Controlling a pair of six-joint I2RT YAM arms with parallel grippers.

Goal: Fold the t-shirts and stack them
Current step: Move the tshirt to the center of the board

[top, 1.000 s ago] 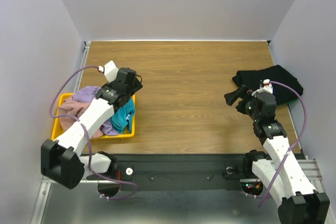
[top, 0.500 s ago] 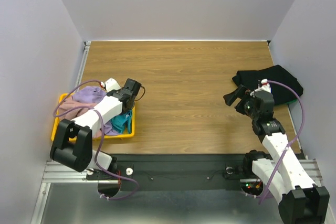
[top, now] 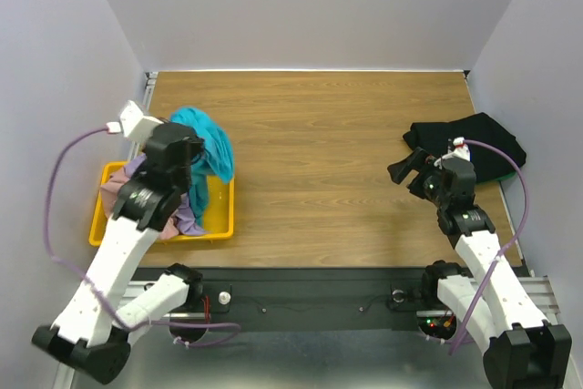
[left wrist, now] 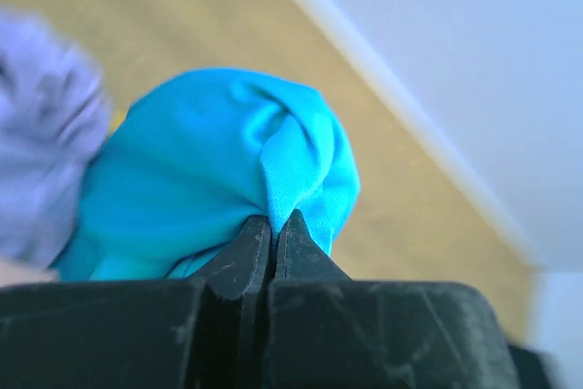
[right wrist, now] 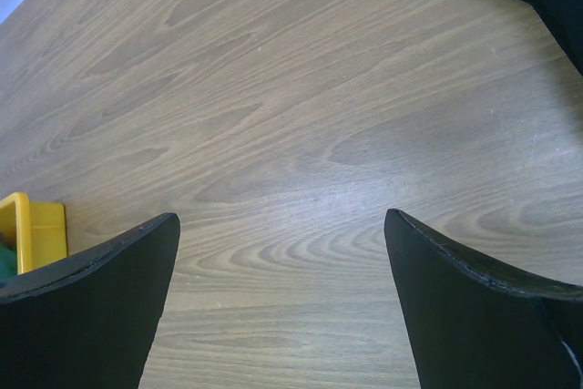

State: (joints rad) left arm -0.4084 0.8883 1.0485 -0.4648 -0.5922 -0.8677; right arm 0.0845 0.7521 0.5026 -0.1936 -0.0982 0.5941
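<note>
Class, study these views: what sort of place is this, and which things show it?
Probably a robotics lab test cell, not a home: a wooden table boxed in by plain white walls, a robot's left arm and right arm bolted at its near edge, and a yellow tray of crumpled t-shirts.

Teal shirt [top: 209,141]: plain bright teal, no print; turquoise sheen in left wrist view.
Black shirt [top: 475,141]: plain black.
Lavender shirt [top: 189,221]: pale purple, plain.
Pink shirt [top: 113,190]: dusty pink, plain.
Tray [top: 221,218]: bright yellow.
Green scrap [right wrist: 7,260] at tray corner, right wrist view.
Table [top: 319,134]: mid-brown wood grain, wavy darker streaks.
Walls [top: 301,6]: pale grey-white, faint lilac cast.
Left arm [top: 118,252], right arm [top: 492,271]: white shells, black joints.
Left gripper [left wrist: 273,225]: black, scuffed.
Right gripper [right wrist: 282,225]: black.
Left cable [top: 80,138]: purple.
</note>
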